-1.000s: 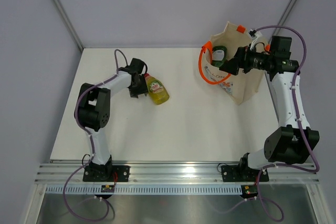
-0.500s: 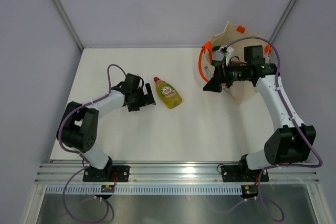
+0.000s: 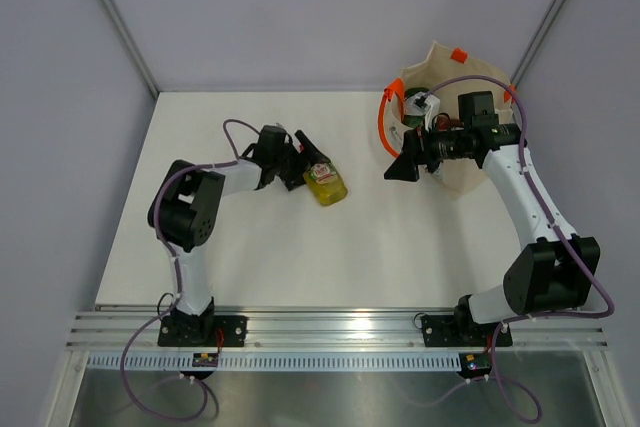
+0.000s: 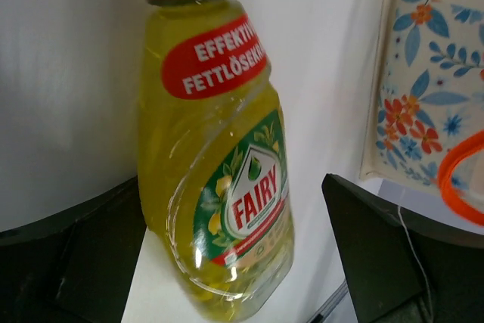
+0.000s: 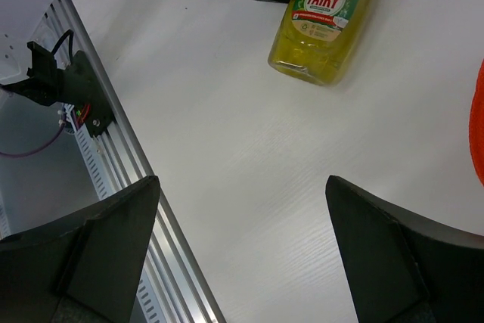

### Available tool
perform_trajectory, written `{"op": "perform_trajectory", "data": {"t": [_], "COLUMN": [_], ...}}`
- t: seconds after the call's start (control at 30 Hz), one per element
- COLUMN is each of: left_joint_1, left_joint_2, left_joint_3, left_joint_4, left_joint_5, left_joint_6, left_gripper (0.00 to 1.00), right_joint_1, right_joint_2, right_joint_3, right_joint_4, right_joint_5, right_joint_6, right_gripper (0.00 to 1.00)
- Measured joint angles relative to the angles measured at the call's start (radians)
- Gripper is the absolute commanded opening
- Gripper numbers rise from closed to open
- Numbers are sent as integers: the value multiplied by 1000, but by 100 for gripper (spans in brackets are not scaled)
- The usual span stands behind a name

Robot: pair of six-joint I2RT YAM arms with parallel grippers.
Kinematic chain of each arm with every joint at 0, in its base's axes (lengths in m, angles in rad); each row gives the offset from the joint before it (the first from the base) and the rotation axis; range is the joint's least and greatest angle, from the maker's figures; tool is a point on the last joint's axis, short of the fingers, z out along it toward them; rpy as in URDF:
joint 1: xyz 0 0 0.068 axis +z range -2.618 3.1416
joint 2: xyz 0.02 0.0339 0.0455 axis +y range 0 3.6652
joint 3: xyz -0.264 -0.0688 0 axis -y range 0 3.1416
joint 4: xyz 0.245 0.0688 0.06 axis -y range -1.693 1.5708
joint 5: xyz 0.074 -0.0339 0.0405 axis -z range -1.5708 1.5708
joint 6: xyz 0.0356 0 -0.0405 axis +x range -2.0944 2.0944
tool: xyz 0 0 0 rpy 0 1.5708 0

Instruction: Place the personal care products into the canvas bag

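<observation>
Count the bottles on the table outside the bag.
1. The yellow bottle lies on the table, left of the bag, inside the open left claw. More may be hidden inside the bag.

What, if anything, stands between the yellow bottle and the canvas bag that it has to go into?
No object lies on the table between the yellow bottle and the canvas bag. Only the right gripper, open and empty, hangs in front of the bag on that line.
</observation>
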Motion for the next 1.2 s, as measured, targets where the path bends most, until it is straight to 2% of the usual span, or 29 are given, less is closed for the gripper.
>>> {"op": "perform_trajectory", "data": {"t": [0.1,0.13,0.2,0.23,0.3,0.37,0.47,0.57,0.7,0.87,1.03,1.1,1.13,1.17,1.2], "left_joint_1": [-13,-19,-43,-55,-80,-104,-148,-187,-211,-210,-206,-206,-206,-206,-206], "left_joint_2": [82,96,121,131,161,191,229,240,207,146,123,117,114,112,109], "left_joint_3": [140,167,231,262,326,402,513,534,465,353,293,273,263,253,246], "left_joint_4": [-78,-99,-181,-222,-307,-366,-420,-443,-393,-344,-286,-266,-254,-244,-239], "left_joint_5": [-24,-34,-70,-89,-124,-123,-132,-130,-90,-26,23,40,49,57,63], "left_joint_6": [-20,-23,-13,-5,29,63,150,226,267,278,276,270,267,262,259], "left_gripper": [92,86,80,62,47,37,36,33,23,22,22,22,22,22,22], "right_joint_1": [0,0,0,0,1,1,1,3,46,125,216,273,309,343,378], "right_joint_2": [-2,-2,-3,-3,-3,-3,-1,15,80,115,145,154,159,164,173], "right_joint_3": [-10,-14,-22,-24,-24,-24,-24,-22,-11,-61,-132,-175,-197,-213,-222], "right_joint_4": [12,14,19,19,20,22,25,8,-63,-62,48,122,153,177,197], "right_joint_5": [13,20,32,40,49,51,52,55,106,184,327,439,497,551,605], "right_joint_6": [8,11,14,15,18,21,22,5,-54,-51,101,182,214,241,264], "right_gripper": [100,100,99,100,100,100,100,100,99,99,98,96,94,86,83]}}
